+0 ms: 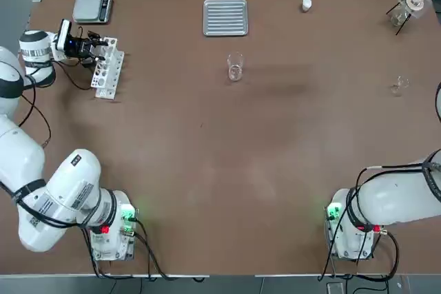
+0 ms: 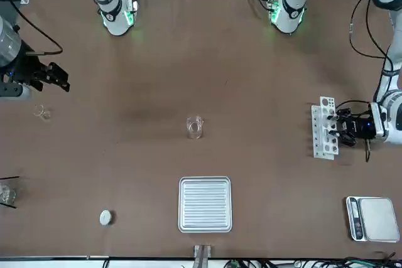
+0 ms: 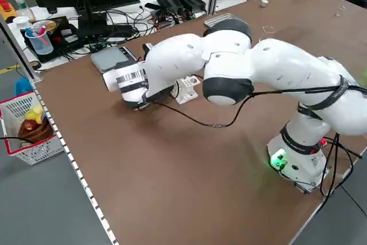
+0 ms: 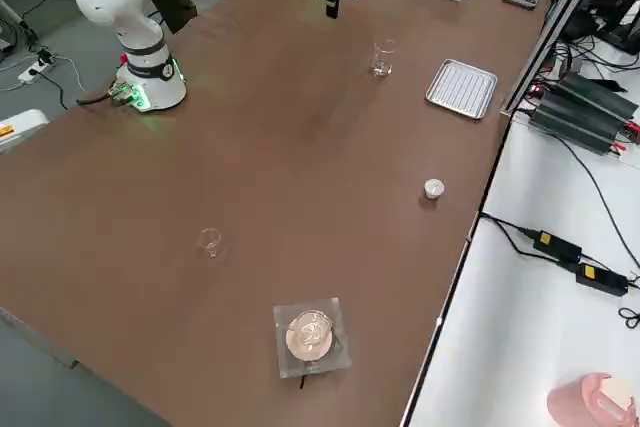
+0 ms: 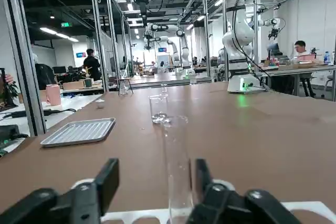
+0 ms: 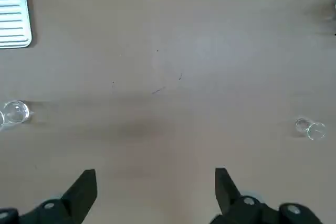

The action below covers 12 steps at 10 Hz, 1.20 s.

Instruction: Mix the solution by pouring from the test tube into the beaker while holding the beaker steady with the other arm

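A robotics lab: white jointed robot arms (image 3: 287,67) mounted at a wide brown counter (image 1: 227,149), clear glass beaker (image 1: 235,67) and white multi-hole tube rack (image 1: 109,69) on it, metal framing and more robot arms (image 5: 170,35) farther back.

Arm shells: smooth white, rounded (image 1: 76,177)
Joint rings: black (image 3: 227,87)
Left jaws: dark, angular (image 5: 152,182)
Right jaws: black, blocky, round screw heads (image 6: 156,182)
Cables: black, strapped along the shells (image 3: 321,90)
Base lights: glowing green (image 3: 279,158)
Base button: small, red (image 1: 105,229)
Side marking: fine dark lettering on white (image 1: 76,160)
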Each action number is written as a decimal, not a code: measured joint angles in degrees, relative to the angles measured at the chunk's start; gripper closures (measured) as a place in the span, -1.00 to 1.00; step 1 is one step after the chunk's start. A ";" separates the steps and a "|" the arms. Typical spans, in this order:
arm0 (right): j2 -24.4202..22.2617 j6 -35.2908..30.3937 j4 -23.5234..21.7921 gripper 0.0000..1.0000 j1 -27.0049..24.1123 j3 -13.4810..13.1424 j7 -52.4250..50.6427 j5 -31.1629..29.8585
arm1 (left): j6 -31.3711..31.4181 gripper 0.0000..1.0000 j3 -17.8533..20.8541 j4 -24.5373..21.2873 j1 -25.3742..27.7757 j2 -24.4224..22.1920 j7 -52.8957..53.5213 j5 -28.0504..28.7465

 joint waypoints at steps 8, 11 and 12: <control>-0.44 0.37 0.27 -0.99 0.00 0.09 0.00 -0.06 | -0.06 -1.00 -0.38 1.39 1.92 -7.75 -0.10 2.53; -0.49 0.40 0.48 -0.99 -0.04 0.11 0.00 -0.12 | -0.09 -1.00 -0.47 1.43 2.78 -14.25 -0.07 8.66; -0.50 0.40 0.49 -0.99 -0.11 0.08 0.00 -0.15 | -0.13 -1.00 -0.76 1.47 2.74 -16.56 -0.04 11.06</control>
